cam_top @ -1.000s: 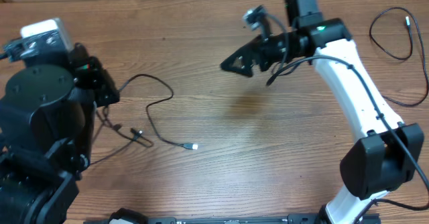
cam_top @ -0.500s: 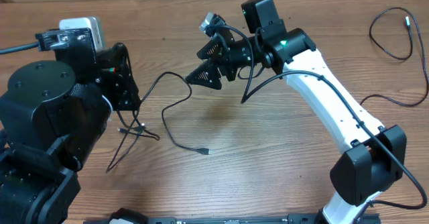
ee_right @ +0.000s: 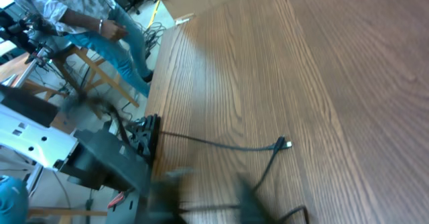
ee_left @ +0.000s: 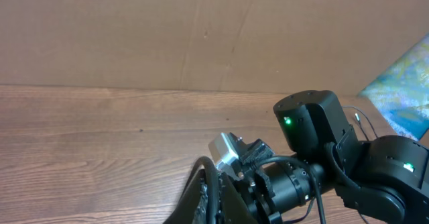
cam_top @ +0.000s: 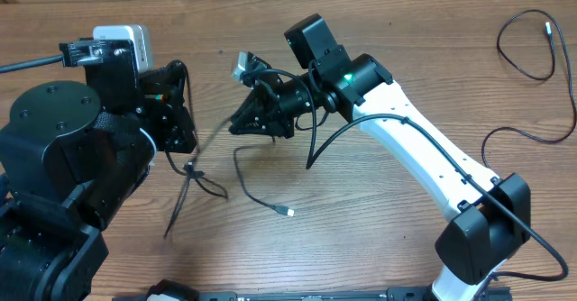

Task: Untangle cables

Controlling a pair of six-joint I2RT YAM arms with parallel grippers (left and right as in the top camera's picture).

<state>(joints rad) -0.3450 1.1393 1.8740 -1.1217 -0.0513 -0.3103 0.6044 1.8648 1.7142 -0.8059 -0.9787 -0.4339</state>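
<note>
at table (cam_top: 379, 238) centre: right hand (cam_top: 236, 130) closed on cables (cam_top: 257, 197); left hand (cam_top: 185, 143) closed.

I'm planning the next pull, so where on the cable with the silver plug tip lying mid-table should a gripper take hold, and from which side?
I'd grip the cable just behind its silver plug tip, coming straight down from above. That stretch lies flat on the bare tabletop, away from the knot.
</note>
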